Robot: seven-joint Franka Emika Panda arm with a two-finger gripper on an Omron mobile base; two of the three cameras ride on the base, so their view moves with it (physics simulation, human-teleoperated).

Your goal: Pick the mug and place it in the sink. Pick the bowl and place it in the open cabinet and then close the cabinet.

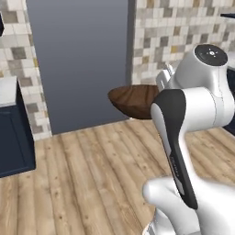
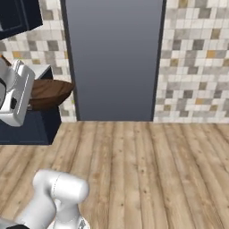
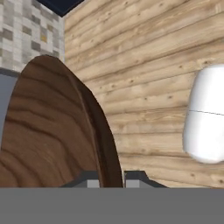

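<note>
Wooden bowl point(image 3: 52, 131) rim clamped between fingers point(image 3: 89, 180).

— Where do the two base views look from?
— From behind the arm, left and right, facing a grey door point(image 1: 80, 64) in a tiled wall point(image 2: 197, 58) across the plank floor point(image 2: 147, 170); both share these.
— And the hand view?
— Rolled sideways, pressed close against the bowl point(image 3: 48, 131), the floor behind it.
</note>
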